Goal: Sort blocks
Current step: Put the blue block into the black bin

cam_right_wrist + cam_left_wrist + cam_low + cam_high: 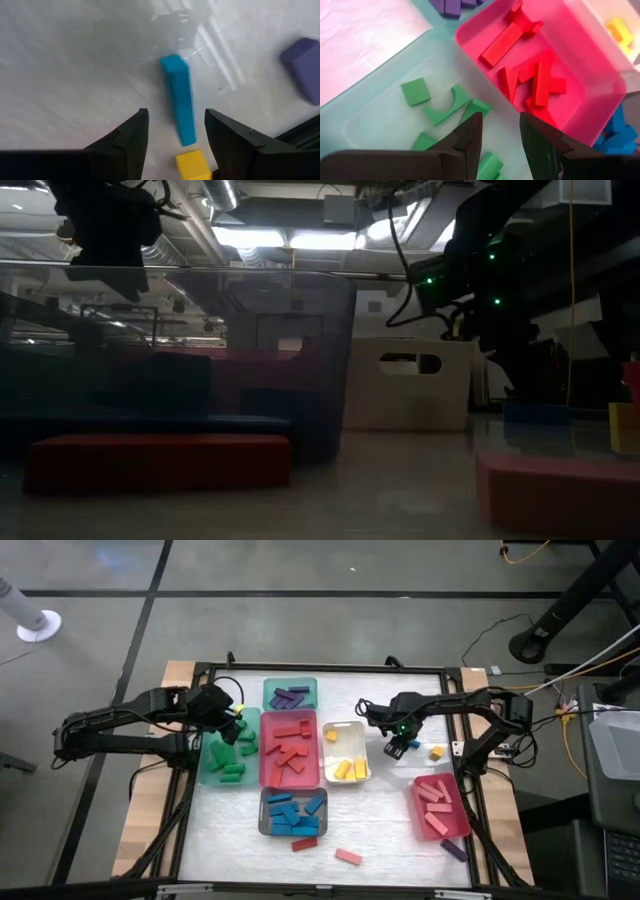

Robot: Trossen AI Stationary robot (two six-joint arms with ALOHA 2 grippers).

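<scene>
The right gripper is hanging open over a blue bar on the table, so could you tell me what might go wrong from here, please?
1. The right gripper hangs open over the blue bar. A yellow block lies at the bar's near end, so closing there may catch or shove it.
2. The left gripper is open and empty above the green tray, close to the red tray; a low swing might nudge that wall.

Both arms point(120, 730) dark, jointed; black cables; green lights on right arm point(470, 710); matte black tapered fingers point(470, 140).

Grey tiled floor point(300, 600); bright ceiling lights point(290, 238); possibly exposed ductwork.
</scene>
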